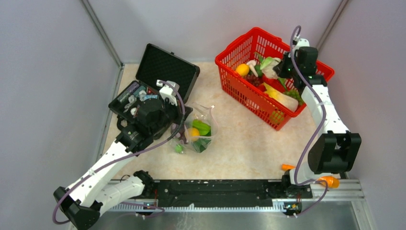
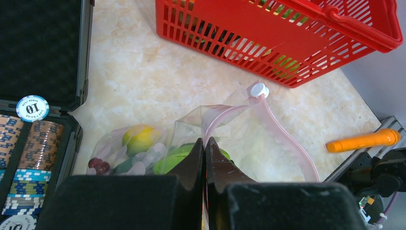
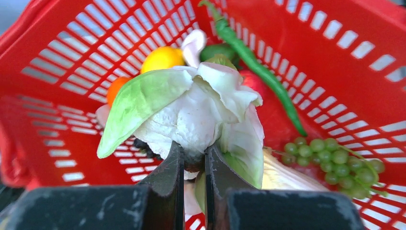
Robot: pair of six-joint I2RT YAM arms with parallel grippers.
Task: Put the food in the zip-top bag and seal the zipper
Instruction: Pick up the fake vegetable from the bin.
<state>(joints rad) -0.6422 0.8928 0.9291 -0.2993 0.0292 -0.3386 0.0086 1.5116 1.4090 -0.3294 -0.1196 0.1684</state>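
Note:
The clear zip-top bag [image 1: 202,128] lies on the table between the arms. It holds a yellow citrus [image 2: 139,136], green pieces [image 2: 172,158] and purple grapes [image 2: 98,165]. Its pink zipper [image 2: 287,143] loops open, with a white slider [image 2: 259,89] at the far end. My left gripper [image 2: 206,143] is shut on the bag's mouth edge. My right gripper [image 3: 195,153] is over the red basket [image 1: 239,91], shut on the stem of a white-green leafy piece [image 3: 191,105]. More food lies in the basket: green grapes [image 3: 335,158], a long green pepper [image 3: 258,62] and a yellow fruit [image 3: 162,57].
An open black case [image 1: 165,67] with poker chips [image 2: 28,143] stands just left of the bag. An orange tool [image 2: 364,140] lies by the metal rail at the near right. The basket wall [image 3: 57,57] surrounds the right gripper. Grey walls close in the table.

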